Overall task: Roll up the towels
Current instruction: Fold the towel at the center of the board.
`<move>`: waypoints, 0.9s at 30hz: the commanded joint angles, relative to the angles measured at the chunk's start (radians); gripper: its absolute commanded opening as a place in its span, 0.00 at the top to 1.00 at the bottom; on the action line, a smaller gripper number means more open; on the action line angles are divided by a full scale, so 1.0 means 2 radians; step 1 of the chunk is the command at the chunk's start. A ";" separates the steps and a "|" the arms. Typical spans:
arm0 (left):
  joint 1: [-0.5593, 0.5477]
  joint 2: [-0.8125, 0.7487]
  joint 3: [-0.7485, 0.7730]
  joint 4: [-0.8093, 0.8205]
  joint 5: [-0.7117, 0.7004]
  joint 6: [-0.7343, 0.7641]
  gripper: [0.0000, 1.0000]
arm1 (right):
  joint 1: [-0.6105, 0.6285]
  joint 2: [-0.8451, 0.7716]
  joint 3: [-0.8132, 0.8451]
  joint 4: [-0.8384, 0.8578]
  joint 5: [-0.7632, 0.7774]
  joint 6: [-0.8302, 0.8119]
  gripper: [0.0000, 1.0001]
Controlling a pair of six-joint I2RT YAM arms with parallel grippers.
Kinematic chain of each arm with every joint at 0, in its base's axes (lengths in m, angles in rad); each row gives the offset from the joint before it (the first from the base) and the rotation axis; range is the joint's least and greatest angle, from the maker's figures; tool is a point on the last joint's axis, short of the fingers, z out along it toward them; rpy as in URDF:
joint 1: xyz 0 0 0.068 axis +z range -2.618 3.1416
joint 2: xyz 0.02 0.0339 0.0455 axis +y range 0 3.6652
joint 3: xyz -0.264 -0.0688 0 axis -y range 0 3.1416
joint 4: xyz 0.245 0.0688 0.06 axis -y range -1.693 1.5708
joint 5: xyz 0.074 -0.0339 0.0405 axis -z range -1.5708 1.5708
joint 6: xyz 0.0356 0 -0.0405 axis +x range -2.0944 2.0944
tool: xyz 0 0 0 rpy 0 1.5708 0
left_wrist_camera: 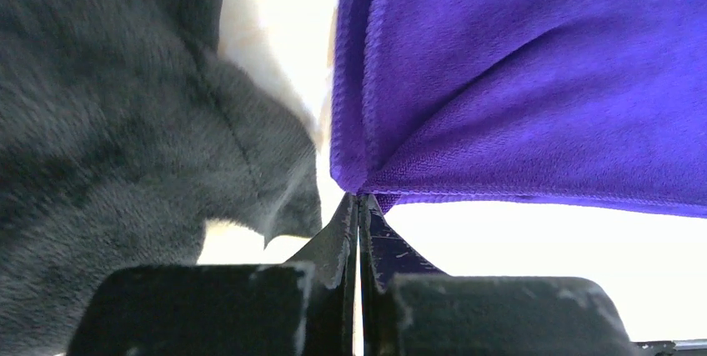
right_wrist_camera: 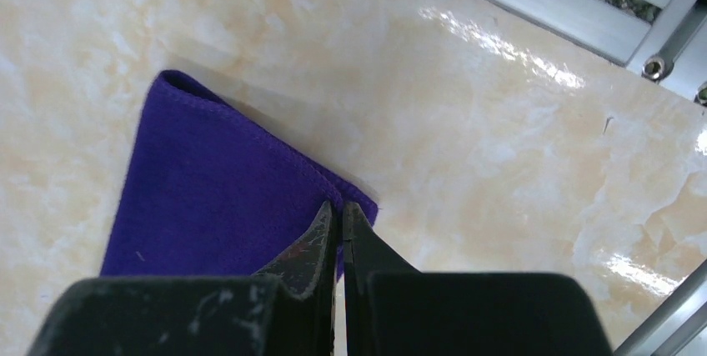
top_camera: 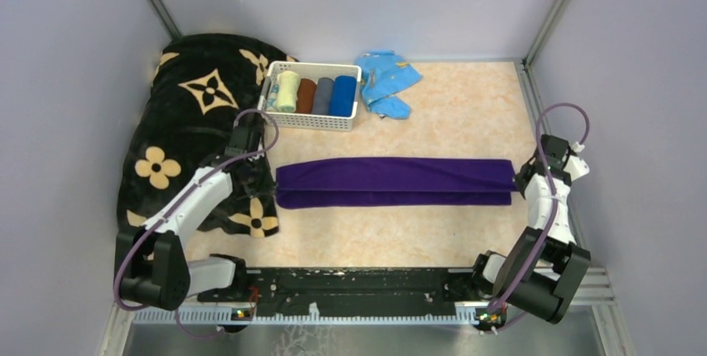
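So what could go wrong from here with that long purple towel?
1. The left pincer seems to nip only the very corner of the long dark purple cloth towel, so the cloth could slip free.
2. The black blanket with tan flowers lies right beside that end and might get dragged into the roll.
3. The right pincer is shut at the far corner, but a grip is unclear; a one-sided pull could skew the strip.

Bright, even light; glare on the table (right_wrist_camera: pixel 492 43), left-wrist whites blown out.
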 commanded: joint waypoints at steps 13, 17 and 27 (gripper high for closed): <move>0.003 -0.029 -0.090 0.031 -0.005 -0.076 0.94 | -0.013 0.031 -0.041 0.020 0.012 0.005 0.99; 0.003 -0.057 -0.096 0.038 -0.002 -0.077 1.00 | -0.018 0.021 -0.035 0.019 0.010 0.002 1.00; 0.003 -0.089 -0.069 0.006 -0.039 -0.075 1.00 | -0.022 -0.016 -0.016 -0.003 0.031 0.011 1.00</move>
